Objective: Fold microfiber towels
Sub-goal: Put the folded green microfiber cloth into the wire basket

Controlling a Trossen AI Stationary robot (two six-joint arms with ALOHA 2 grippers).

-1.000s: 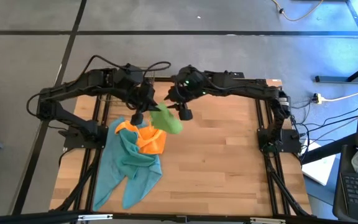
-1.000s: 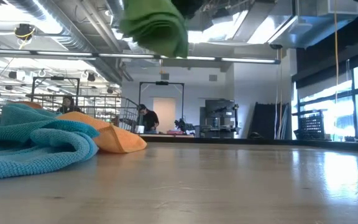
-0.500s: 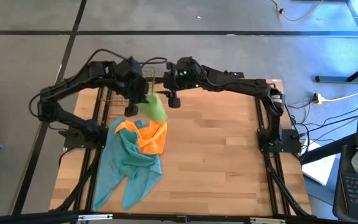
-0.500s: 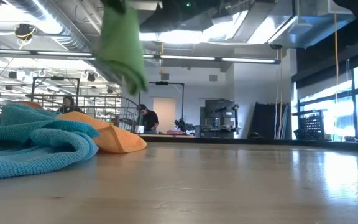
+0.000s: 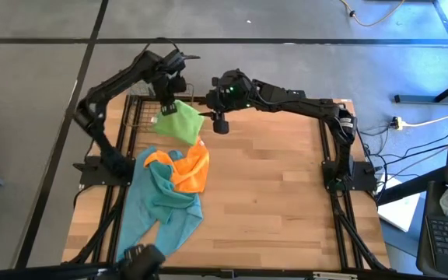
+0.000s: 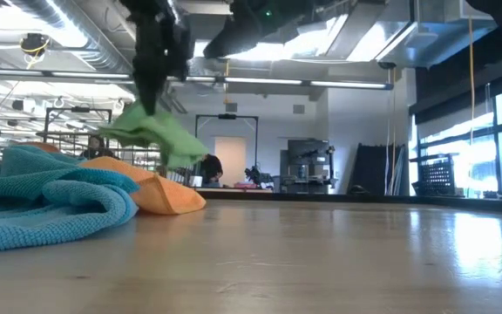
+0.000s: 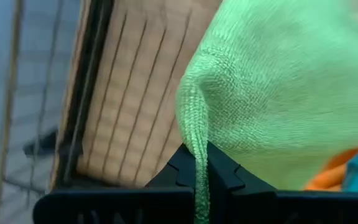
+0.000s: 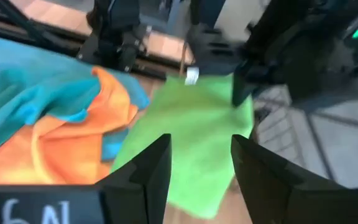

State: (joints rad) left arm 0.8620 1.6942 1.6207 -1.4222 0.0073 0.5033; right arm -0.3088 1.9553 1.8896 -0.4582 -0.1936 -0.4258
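My left gripper (image 5: 166, 104) is shut on the lime green towel (image 5: 180, 123) over the table's far left part. The towel also shows in the low view (image 6: 155, 133) and the right wrist view (image 8: 191, 134). My right gripper (image 5: 219, 125) is open and empty, just right of the green towel, its fingers (image 8: 143, 169) apart with nothing between them. The orange towel (image 5: 190, 169) lies crumpled on the heap of teal towels (image 5: 160, 208) at the table's left. My left gripper pinches a hemmed edge of the green towel (image 7: 199, 163) between its two fingers, coming from above and pointing down. The towel hangs below the fingers and spreads out toward the table's right (image 6: 174, 139). I cannot tell whether its lower edge touches the table or the orange towel.
A wire rack (image 5: 136, 118) stands at the table's far left corner, beside the green towel. The bare wooden table (image 5: 278, 187) stretches across the middle and right. Black frame rails (image 5: 327, 155) run along the sides.
My left gripper has gone toward the table's far left corner and down with the green towel, which was high up and bunched and now hangs lower and spread out. My right gripper has gone toward the far edge and left, and is still moving.
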